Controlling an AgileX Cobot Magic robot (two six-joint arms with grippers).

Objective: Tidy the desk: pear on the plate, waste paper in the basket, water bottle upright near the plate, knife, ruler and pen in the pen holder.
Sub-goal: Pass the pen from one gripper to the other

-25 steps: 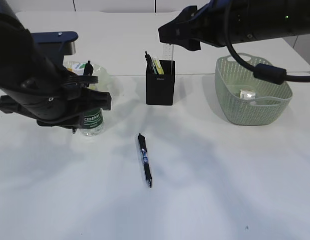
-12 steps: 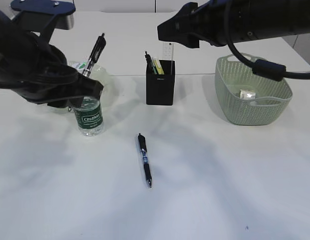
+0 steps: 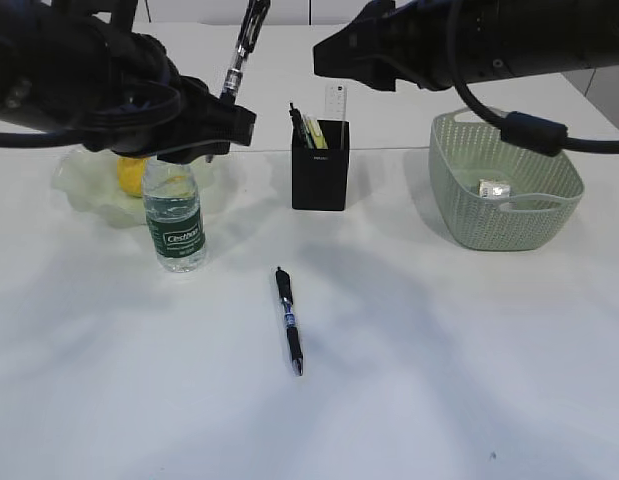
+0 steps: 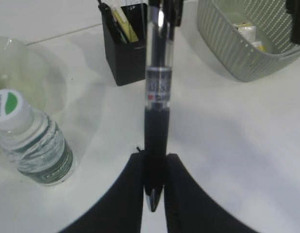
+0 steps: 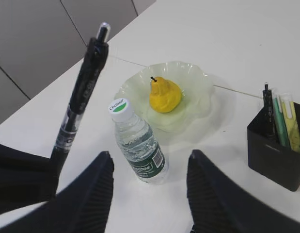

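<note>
My left gripper (image 4: pixel 154 160) is shut on a black pen (image 4: pixel 157 97) and holds it high, tip down, left of the black pen holder (image 3: pixel 320 165). A ruler (image 3: pixel 335 100) and other items stand in the holder. A second pen (image 3: pixel 289 320) lies on the table in front of it. The water bottle (image 3: pixel 176 215) stands upright beside the pale green plate (image 3: pixel 79 185), and the yellow pear (image 3: pixel 132 172) is on the plate. Waste paper (image 3: pixel 492 187) lies in the green basket (image 3: pixel 504 180). My right gripper (image 5: pixel 150 155) hangs open and empty, high above the pen holder.
The right arm (image 3: pixel 469 40) stretches across the back of the table above the pen holder and basket. The left arm (image 3: pixel 89 80) hangs over the plate. The table's far edge runs behind the holder.
The left arm has risen and swung right with the pen, uncovering the plate and pear. The right arm has hardly moved.
</note>
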